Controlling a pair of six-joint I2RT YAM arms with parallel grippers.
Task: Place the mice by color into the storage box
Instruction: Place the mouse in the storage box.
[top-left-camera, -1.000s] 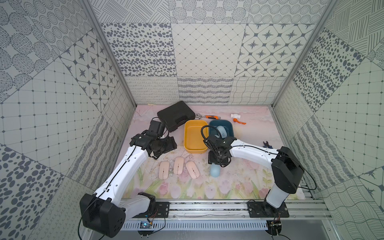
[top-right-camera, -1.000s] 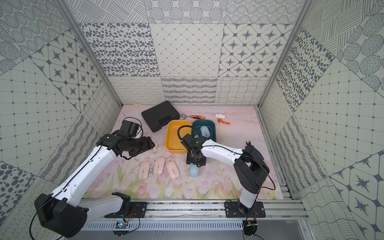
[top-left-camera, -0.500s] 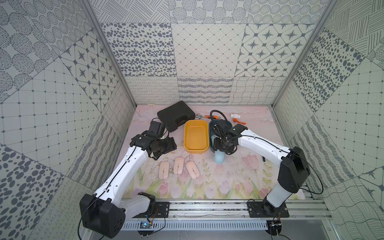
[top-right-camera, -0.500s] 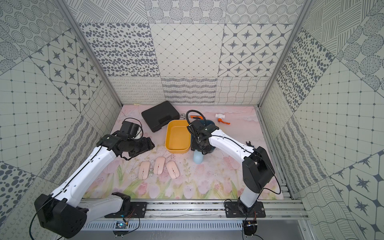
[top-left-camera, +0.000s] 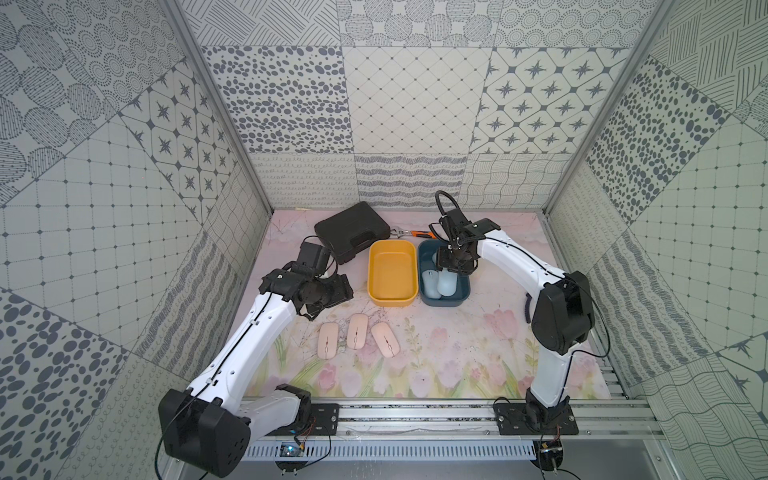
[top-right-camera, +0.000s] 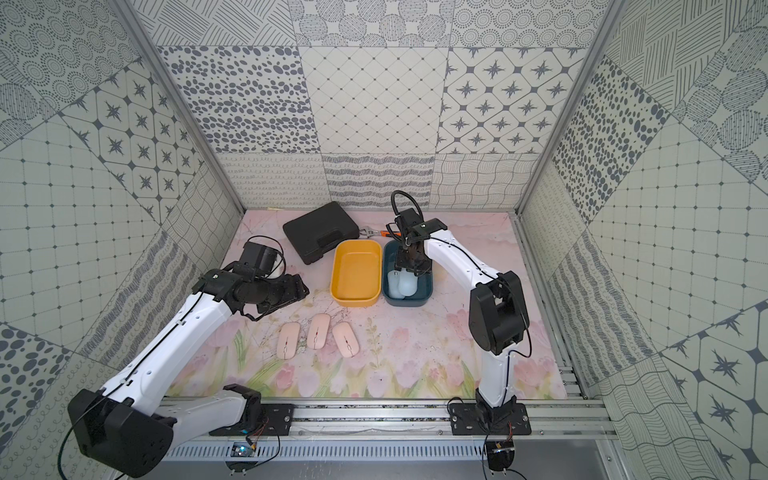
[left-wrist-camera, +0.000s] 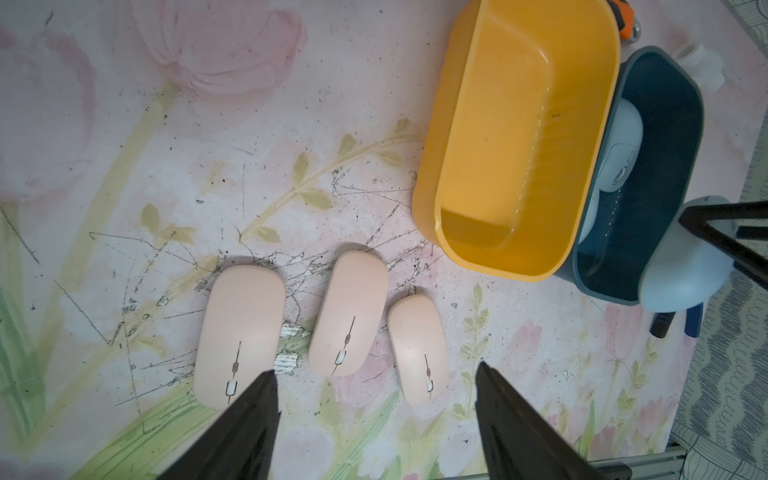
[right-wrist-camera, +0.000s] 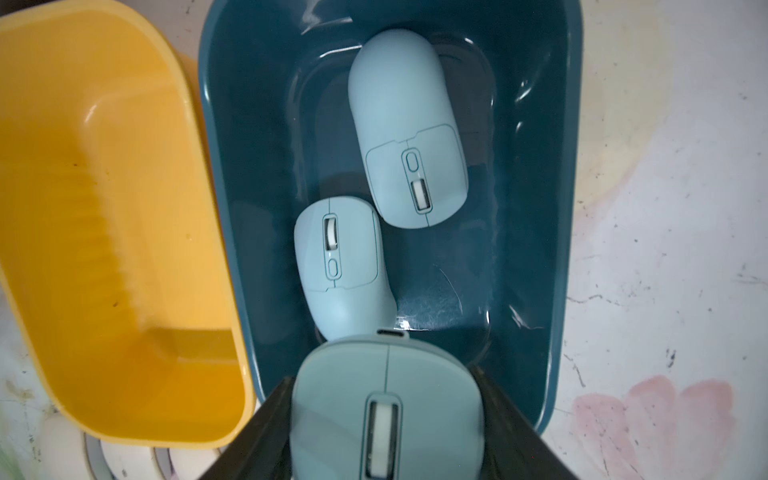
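Two blue mice (right-wrist-camera: 407, 137) already lie in the blue bin (right-wrist-camera: 536, 166), just right of centre in both top views, and the third blue mouse (right-wrist-camera: 386, 415) hangs over the near end of that bin, clamped by its sides between the jaws of the right gripper (right-wrist-camera: 386, 390). By my reading, the step in hand is dropping off the last blue one. The next move calls for lowering it into the free space beside the other two and then parting the jaws. How high it hangs above the bin floor I cannot tell. The yellow bin (top-left-camera: 392, 300), touching the blue one on its left, is empty. Three pink mice (top-left-camera: 358, 331) lie side by side on the flowered mat (top-left-camera: 457, 353), in the lower centre of the frame and apart from both bins. The left gripper (left-wrist-camera: 374, 374) hovers over them with its jaws apart and nothing between them. It looks ready to come down on one of the pink mice, most likely for the yellow bin. About half the sorting remains.
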